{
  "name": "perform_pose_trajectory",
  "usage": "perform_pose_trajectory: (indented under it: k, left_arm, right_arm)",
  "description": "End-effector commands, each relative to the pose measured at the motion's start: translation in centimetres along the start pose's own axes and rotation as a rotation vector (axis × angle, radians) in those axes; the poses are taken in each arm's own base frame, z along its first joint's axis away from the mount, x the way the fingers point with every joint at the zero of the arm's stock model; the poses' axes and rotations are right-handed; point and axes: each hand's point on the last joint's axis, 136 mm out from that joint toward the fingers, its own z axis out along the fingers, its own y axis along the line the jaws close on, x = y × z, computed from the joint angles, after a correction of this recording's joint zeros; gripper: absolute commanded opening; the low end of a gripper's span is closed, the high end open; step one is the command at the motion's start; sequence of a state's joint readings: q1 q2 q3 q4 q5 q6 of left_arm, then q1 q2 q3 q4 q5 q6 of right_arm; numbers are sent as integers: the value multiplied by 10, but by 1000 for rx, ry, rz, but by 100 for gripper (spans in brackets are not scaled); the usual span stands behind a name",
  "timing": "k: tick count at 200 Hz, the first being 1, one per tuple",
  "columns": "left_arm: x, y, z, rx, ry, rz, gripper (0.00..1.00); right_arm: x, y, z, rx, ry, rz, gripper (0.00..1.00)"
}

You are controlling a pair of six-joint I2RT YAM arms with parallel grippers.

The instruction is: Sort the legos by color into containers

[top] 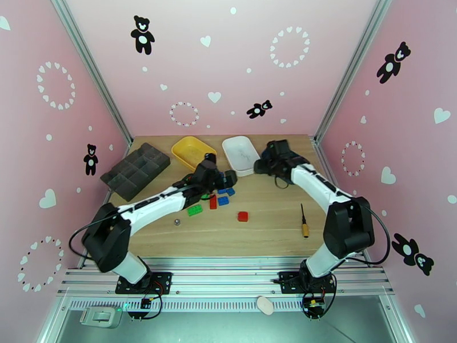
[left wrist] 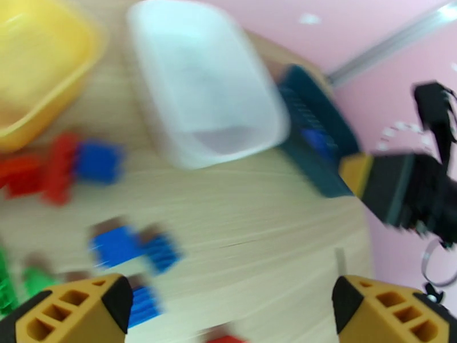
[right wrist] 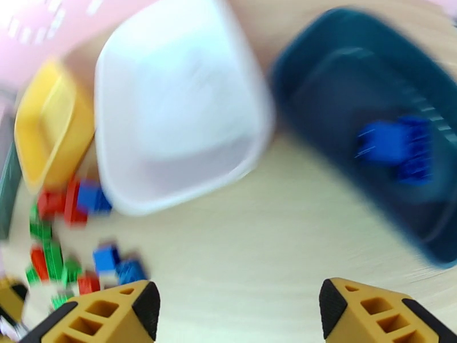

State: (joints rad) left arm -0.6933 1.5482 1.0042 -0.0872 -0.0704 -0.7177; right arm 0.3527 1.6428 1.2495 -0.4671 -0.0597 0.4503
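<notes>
Loose legos lie mid-table: a green one [top: 195, 210], a red one [top: 213, 202], blue ones [top: 223, 200] and a separate red one [top: 243, 216]. My left gripper [top: 224, 179] hovers over this pile, open and empty [left wrist: 231, 310], with blue legos [left wrist: 117, 244] just ahead of its fingertips. At the back stand the yellow container [top: 193, 151] and the white container [top: 241, 154]. My right gripper [top: 264, 163] hangs open [right wrist: 240, 310] near the dark teal container [right wrist: 343, 64], where blue legos [right wrist: 394, 147] lie. Nothing sits between its fingers.
A dark grey compartmented organizer [top: 135, 170] sits at the back left. A small metal ball [top: 177, 222] lies in front of the pile, and a yellow-handled screwdriver [top: 304, 220] lies at the right. Pink walls close in three sides.
</notes>
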Motion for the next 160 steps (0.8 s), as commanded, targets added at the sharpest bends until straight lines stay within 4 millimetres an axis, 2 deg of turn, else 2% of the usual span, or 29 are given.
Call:
perform_pose_trajectory:
  k: [1, 26, 31, 76, 116, 160]
  left_arm:
    - [3, 30, -17, -79, -36, -28, 98]
    - [8, 51, -34, -110, -63, -55, 98]
    - [17, 62, -36, -130, -51, -60, 98]
    - [32, 90, -58, -164, -69, -97, 99]
    - [40, 102, -70, -182, -73, -108, 98]
    - [48, 111, -77, -185, -80, -131, 99]
  right_arm:
    - [27, 27, 15, -17, 64, -80, 80]
    - [57, 63, 34, -48, 134, -160, 81]
    - [63, 69, 37, -51, 147, -174, 81]
    - [108, 106, 66, -55, 250, -278, 80]
    - [131, 122, 78, -34, 290, -329, 78]
    - [137, 126, 88, -6, 306, -335, 73]
